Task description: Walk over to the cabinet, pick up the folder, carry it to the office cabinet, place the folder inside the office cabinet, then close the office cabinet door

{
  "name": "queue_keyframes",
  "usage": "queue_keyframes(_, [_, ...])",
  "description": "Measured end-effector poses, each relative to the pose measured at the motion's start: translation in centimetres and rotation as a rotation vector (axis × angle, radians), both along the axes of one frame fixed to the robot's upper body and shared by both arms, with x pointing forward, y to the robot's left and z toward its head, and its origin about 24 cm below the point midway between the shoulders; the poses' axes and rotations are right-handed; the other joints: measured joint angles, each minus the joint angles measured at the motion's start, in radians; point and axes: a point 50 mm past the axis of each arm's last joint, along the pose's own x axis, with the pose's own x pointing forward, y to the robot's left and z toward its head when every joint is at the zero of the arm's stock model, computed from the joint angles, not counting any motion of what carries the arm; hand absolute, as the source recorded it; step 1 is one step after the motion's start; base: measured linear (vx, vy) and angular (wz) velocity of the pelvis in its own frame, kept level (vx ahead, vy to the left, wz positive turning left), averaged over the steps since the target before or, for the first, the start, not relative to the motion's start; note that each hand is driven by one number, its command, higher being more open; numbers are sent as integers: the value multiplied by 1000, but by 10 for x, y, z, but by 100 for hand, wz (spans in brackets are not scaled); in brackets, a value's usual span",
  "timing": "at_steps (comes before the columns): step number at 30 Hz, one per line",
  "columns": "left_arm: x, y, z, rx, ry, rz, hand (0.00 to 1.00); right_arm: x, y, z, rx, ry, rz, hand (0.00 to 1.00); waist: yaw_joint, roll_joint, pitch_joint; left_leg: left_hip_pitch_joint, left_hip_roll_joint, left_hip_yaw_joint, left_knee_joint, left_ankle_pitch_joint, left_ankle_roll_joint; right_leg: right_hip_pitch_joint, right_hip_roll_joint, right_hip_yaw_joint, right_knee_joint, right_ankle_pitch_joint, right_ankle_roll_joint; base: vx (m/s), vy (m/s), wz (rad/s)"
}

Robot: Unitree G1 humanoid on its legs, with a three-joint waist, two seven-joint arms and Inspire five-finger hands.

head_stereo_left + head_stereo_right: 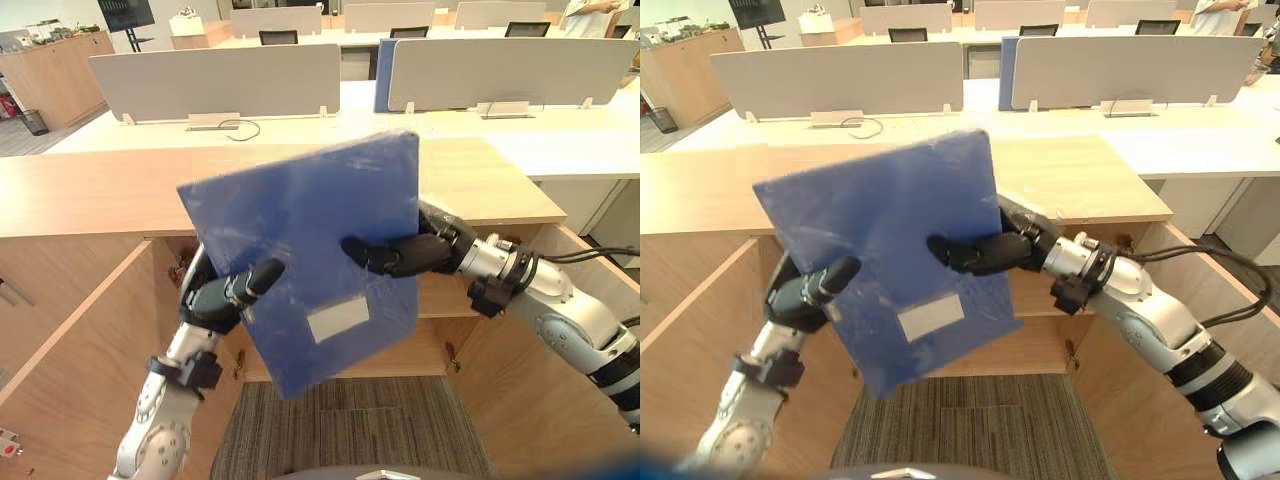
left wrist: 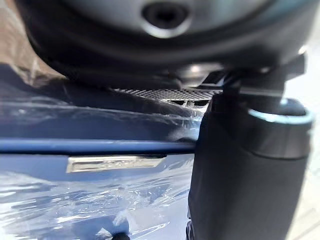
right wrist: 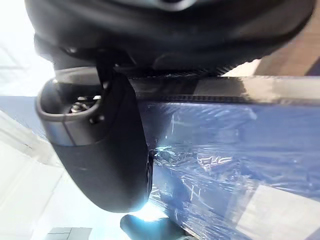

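Folder point(image 1: 300, 250), blue and plastic-wrapped, held tilted in mid-air before the wooden office cabinet point(image 1: 90, 190), above the carpet point(image 1: 350, 420). Left hand point(image 1: 218, 298) is opening at its lower left edge, thumb on the front face; right hand point(image 1: 400, 255) grips its right edge. Both cabinet doors point(image 1: 70, 350) stand open.
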Motion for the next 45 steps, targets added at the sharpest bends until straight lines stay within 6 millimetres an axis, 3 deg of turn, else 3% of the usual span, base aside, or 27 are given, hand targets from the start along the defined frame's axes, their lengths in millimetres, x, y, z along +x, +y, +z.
queue_keyframes(5, [-31,-4,-53,9,226,-48,100,-16,-6,-47,-42,155,-21,0,12,-4,4,-6,-1,-10,-4,1,0,-2,0,-9,1,0,0,-25,1,6])
queue_keyframes(9, [-61,3,-122,209,565,-125,100,-17,-9,-92,-118,286,-70,0,14,13,15,-9,3,-16,-5,2,-1,-1,0,-11,-5,-3,-3,-61,1,2])
queue_keyframes(11, [-97,14,-165,360,819,-206,100,-16,-10,-113,-119,357,-112,0,10,14,17,-9,7,-16,-5,5,-1,-1,3,-11,-7,-3,-4,-16,-5,-1])
queue_keyframes(13, [-127,22,-194,432,1010,-245,100,-16,-11,-123,-154,368,-129,0,6,9,21,-7,8,-18,-5,3,-3,3,4,-12,-12,-3,-4,-1,-14,2])
queue_keyframes(16, [-145,39,-218,486,1205,-131,100,-16,-12,-141,-211,395,-162,0,15,2,26,-7,9,-21,-4,3,-3,5,6,-14,-14,-3,-4,-1,-9,1])
queue_keyframes(17, [-163,42,-229,459,1332,-33,100,-14,-5,-148,-264,367,-160,0,9,2,27,-6,7,-19,-4,3,-4,6,4,-11,-15,-3,-4,5,-5,-4])
queue_keyframes(20, [-183,36,-240,295,1479,211,100,-16,8,-176,-398,377,-169,0,14,4,42,12,2,-19,0,0,-4,26,-1,-11,-21,-3,-4,3,0,-1])
queue_keyframes(26, [-183,26,-244,272,1531,302,100,-18,20,-212,-733,318,-142,0,18,29,64,28,1,-19,-1,-4,-5,41,-3,-10,-22,-4,-4,-42,6,-1])
queue_keyframes(31, [-181,26,-244,271,1546,323,100,-17,7,-233,-806,412,-249,0,21,36,86,39,-1,-25,0,-4,-4,59,-3,-17,-29,-4,-4,-3,-3,3])
queue_keyframes(33, [-180,27,-244,284,1546,329,100,-18,-3,-242,-713,537,-406,0,24,35,92,45,-3,-31,-1,-6,-5,72,-4,-25,-38,-4,-4,-8,-8,11])
queue_keyframes(36, [-180,28,-244,269,1554,360,100,-17,-11,-252,-299,831,-778,0,31,37,97,45,-4,-37,-4,-10,-8,82,-4,-32,-49,-4,-3,3,-13,7])
queue_keyframes(37, [-178,27,-244,266,1557,367,100,-16,-12,-251,-5,954,-940,0,38,37,102,45,-4,-40,-5,-14,-12,86,-4,-36,-55,-5,-2,13,-21,7])
queue_keyframes(39, [-179,25,-245,251,1571,390,100,-3,-4,-242,478,1072,-1104,0,43,39,105,47,-5,-41,-5,-20,-12,95,-6,-39,-64,-7,0,18,-18,5])
queue_keyframes(40, [-178,25,-245,249,1573,397,100,1,-2,-239,609,1086,-1129,0,46,40,106,48,-6,-41,-5,-22,-10,97,-7,-40,-66,-8,1,49,-24,3])
queue_keyframes(41, [-177,23,-245,244,1576,421,100,11,3,-229,935,1099,-1165,0,51,40,109,53,-9,-41,-5,-25,-10,106,-10,-44,-70,-10,2,57,-22,3])
queue_keyframes(43, [-177,20,-246,244,1587,429,100,19,6,-219,1178,1084,-1182,0,56,41,111,56,-15,-42,-4,-31,-9,112,-15,-48,-71,-13,7,90,-12,7])
queue_keyframes(44, [-175,17,-246,248,1590,435,100,23,2,-212,1382,1054,-1210,0,66,41,111,58,-22,-47,-4,-37,-10,118,-23,-58,-70,-15,12,105,-2,14])
queue_keyframes(45, [-175,17,-246,247,1589,438,100,23,0,-211,1423,1047,-1225,0,70,40,112,62,-23,-48,-4,-39,-12,124,-26,-61,-70,-17,14,95,2,15])
